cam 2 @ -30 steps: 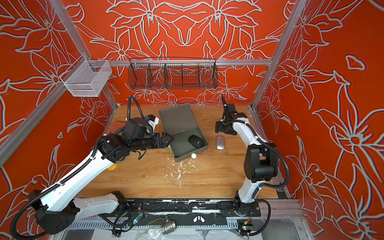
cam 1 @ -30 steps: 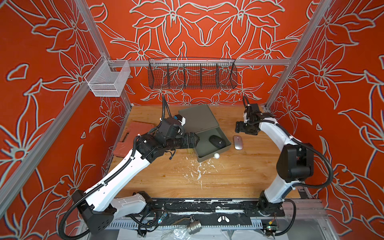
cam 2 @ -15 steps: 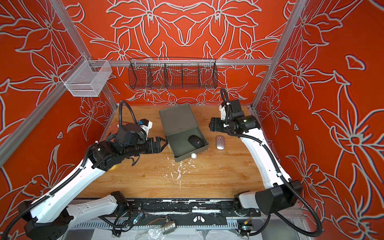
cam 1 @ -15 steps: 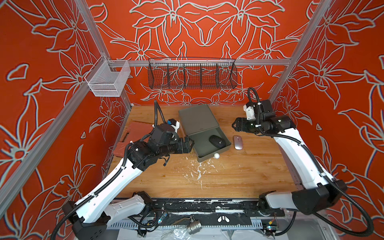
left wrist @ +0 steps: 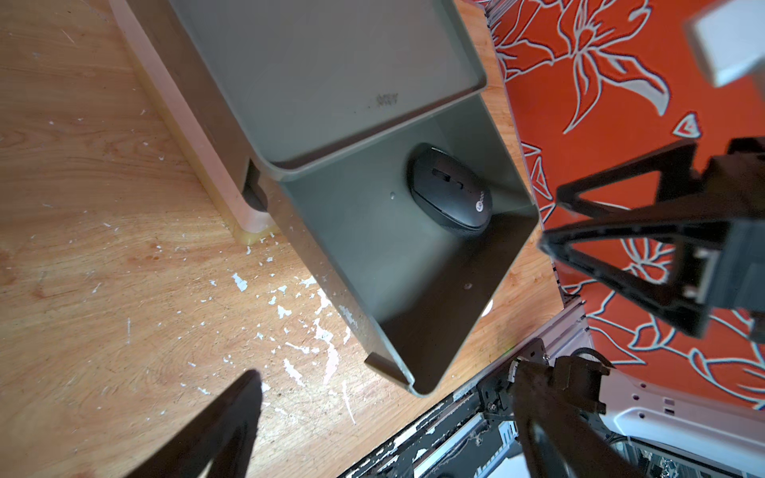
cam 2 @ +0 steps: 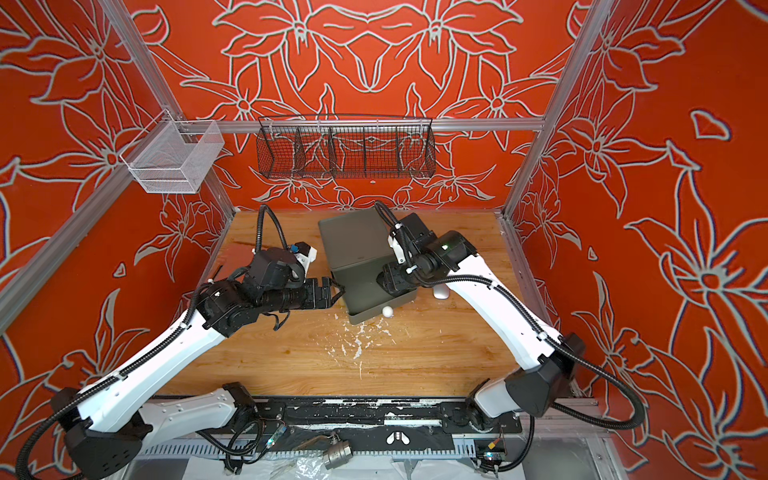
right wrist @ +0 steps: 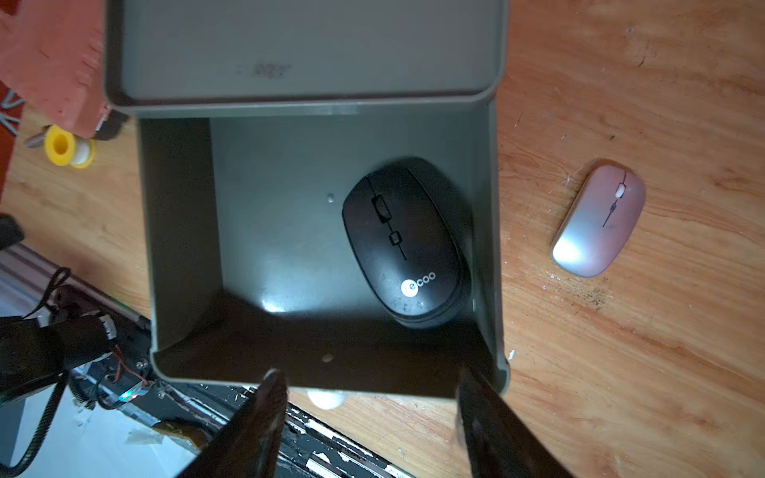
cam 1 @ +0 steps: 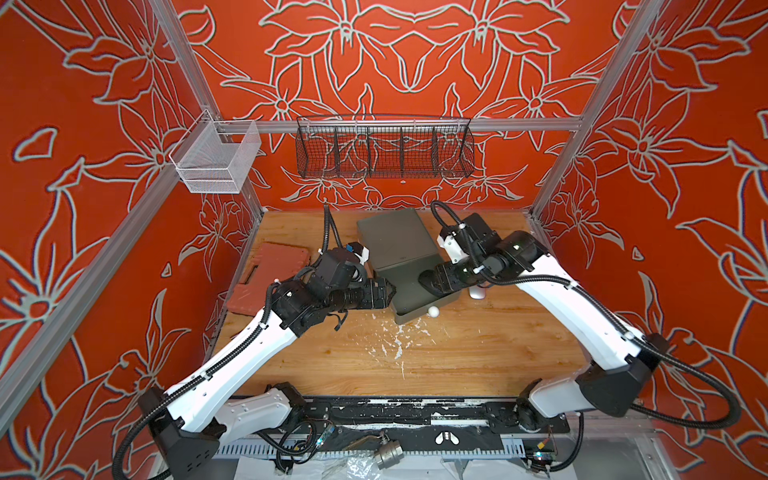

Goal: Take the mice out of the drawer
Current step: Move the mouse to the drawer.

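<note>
Black mouse (right wrist: 403, 242) lies flat on the floor of the pulled-out drawer (right wrist: 178, 231), close to the side wall that faces the pink mouse (right wrist: 598, 219), w/ its pale round logo toward the drawer's front wall (the left wrist view catches it too (left wrist: 451, 192), by that same wall). The pink mouse sits outside on the wooden table (cam 1: 478, 353), near that wall but apart from it. In both top views only a pale sliver of it shows under the right arm (cam 1: 478, 292) (cam 2: 441, 292).

The right gripper (cam 1: 428, 282) hangs over the drawer & hides the black mouse in both top views. From its wrist cam the jaws stand apart w/ nothing btwn them. Its fingertips (right wrist: 275, 380) show over the drawer's front wall, clear of the mouse.

The left gripper (cam 1: 384, 292) sits low at the drawer's opposite side, just beside the wall. Its jaws are spread wide & empty. Whether it touches the wall, can't tell.

A grey cabinet (cam 1: 397, 241) holds the drawer's back end, & a white knob (cam 1: 433, 311) sticks out of the front wall. White flecks (cam 1: 395, 345) dot the table in front. A red-brown case (cam 1: 274, 278) lies off to the left, w/ a yellow tape roll (right wrist: 62, 145) next to it.
</note>
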Robot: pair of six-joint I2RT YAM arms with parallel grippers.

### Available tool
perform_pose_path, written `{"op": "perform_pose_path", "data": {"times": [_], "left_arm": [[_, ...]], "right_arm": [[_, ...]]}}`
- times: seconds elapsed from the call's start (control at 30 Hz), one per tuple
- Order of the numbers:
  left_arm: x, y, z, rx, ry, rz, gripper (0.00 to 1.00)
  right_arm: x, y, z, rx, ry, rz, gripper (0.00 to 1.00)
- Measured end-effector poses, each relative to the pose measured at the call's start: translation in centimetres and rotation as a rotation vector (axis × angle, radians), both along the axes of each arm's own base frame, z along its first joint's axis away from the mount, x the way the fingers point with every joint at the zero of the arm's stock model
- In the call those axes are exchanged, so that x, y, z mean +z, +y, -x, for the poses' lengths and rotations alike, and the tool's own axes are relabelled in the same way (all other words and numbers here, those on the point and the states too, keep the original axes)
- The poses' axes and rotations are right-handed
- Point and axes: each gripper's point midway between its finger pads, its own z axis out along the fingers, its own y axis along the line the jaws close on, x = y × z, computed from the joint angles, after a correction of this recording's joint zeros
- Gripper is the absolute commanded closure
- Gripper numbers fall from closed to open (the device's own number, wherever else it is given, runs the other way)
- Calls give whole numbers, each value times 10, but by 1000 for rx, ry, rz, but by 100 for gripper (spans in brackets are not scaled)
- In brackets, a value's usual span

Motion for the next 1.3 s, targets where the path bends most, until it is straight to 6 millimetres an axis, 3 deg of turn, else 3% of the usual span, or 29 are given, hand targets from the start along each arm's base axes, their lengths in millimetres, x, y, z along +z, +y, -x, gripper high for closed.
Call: {"op": "perform_pose_path", "data": {"times": [0.2, 0.53, 0.9, 1.3], "left_arm": [[-2, -3, -4, 8, 2, 12, 8], [-3, -5, -11, 30, 1, 18, 8], [-4, -4, -16, 54, -11, 15, 8], [-10, -6, -21, 66, -5, 8, 14]], "right_arm": [[-19, 4, -9, -6, 27, 80, 32], [-21, 0, -20, -86, 29, 116, 33], [-39, 0, -29, -174, 78, 154, 26], [-51, 13, -30, -217, 120, 116, 24]]}}
